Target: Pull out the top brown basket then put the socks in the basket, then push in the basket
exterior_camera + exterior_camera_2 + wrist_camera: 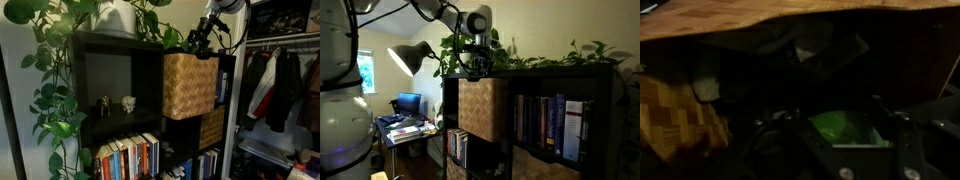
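Note:
The top brown basket, light tan wicker, sticks out from its upper shelf cubby in both exterior views. My gripper hangs just above the basket's open top, pointing down into it. The wrist view is very dark. There my gripper has its fingers spread wide, with a bright green bundle, the socks, lying between and below them. I cannot tell whether the fingers still touch the socks. A patch of wicker weave shows at the left.
A leafy trailing plant sits on the dark shelf unit. Small figurines stand in the neighbouring cubby, with books below. A darker basket sits lower. Hanging clothes, a lamp and a desk are nearby.

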`<state>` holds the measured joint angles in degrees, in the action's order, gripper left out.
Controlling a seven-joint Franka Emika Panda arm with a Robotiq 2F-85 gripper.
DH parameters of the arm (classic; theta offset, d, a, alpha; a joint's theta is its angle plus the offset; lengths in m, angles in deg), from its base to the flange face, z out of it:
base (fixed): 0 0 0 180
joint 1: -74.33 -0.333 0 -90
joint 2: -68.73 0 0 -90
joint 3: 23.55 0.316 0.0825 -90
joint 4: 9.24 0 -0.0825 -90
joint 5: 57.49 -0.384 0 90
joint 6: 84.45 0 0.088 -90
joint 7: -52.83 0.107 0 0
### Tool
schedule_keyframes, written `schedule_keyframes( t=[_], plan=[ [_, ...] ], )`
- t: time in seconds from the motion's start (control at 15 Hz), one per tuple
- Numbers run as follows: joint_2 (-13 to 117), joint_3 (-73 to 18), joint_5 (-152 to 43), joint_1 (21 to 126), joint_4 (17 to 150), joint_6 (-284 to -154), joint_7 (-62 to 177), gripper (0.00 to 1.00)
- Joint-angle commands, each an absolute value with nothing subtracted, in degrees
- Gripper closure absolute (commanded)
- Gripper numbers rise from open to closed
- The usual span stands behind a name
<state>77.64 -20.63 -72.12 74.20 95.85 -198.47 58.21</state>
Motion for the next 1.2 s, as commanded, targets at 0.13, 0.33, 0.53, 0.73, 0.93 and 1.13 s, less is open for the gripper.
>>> schedule_keyframes(
  t=[0.13, 0.33, 0.53, 0.73, 0.93, 1.13],
  plan=[
    [82.8, -21.8, -72.5, 73.9, 98.5, -199.4, 59.1, 0.00],
    [84.5, -21.5, -69.0, 74.4, 97.3, -195.2, 61.6, 0.00],
    [86.2, -21.0, -65.0, 74.8, 96.7, -189.7, 64.9, 0.00],
    [87.7, -20.6, -61.2, 75.2, 96.4, -182.5, 68.1, 0.00],
    [86.6, -21.2, -61.8, 74.7, 95.5, -182.1, 66.7, 0.00],
    [86.6, -21.2, -61.8, 74.8, 95.5, -181.9, 66.6, 0.00]
  ],
)
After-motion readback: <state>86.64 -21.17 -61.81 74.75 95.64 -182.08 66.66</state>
